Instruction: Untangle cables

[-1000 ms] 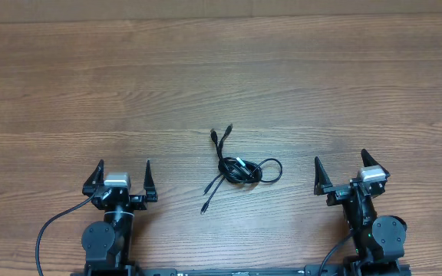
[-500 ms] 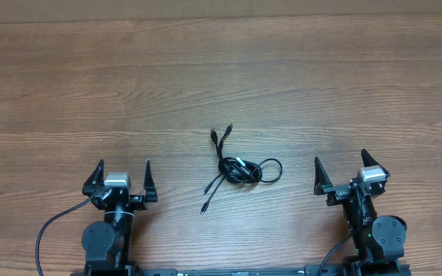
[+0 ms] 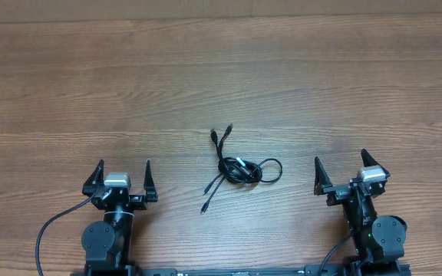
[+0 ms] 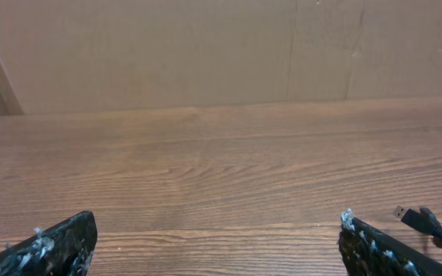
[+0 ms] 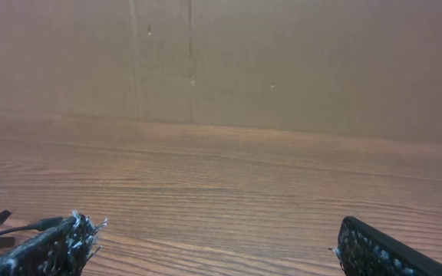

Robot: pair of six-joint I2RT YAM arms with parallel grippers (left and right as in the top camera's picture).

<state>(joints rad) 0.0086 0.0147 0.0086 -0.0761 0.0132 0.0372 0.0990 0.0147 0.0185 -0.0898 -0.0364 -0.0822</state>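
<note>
Nothing has been moved since earlier. The left gripper (image 3: pixel 123 165) and right gripper (image 3: pixel 341 158) are held wide apart, empty (the knotted cables (image 3: pixel 240 169) cannot be traced singly).

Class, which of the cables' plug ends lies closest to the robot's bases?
The plug end at the lower left of the cables, lowest in the overhead view; the others lie higher.

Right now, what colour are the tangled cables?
Black, the cables against the brown wood table; clearest in the overhead view.

The cables (image 4: pixel 417 218) run off the lower right edge in the left wrist view. From above, they are too tiny to tell apart.
</note>
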